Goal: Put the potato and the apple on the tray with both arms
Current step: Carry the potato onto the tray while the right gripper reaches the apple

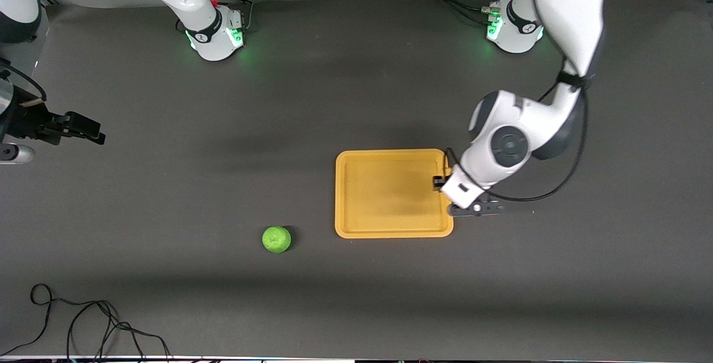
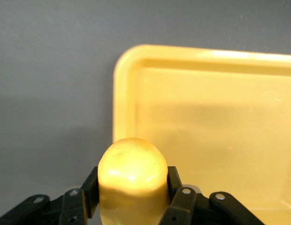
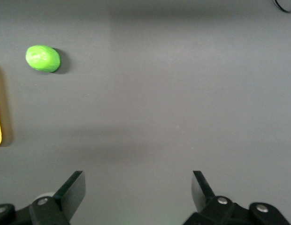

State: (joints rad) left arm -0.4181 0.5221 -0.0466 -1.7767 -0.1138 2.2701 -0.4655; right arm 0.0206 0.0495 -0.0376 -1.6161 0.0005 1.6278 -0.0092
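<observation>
The left gripper (image 2: 131,197) pinches the potato (image 2: 131,176) over the tray (image 1: 392,229) edge, likely for release. The right gripper (image 3: 136,190) is spread and already moving; the apple (image 1: 277,239) sits on the table near the tray.

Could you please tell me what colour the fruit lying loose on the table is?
Bright green: the apple, clearest in the front view.

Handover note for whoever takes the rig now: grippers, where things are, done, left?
Left gripper: shut on the potato, over the tray edge at the left arm's end.
Right gripper: open, empty, moving at the right arm's end of the table.
Apple: on the table beside the tray, toward the right arm's end.
Done: potato picked up.
Left: set potato on tray, then the apple.
</observation>
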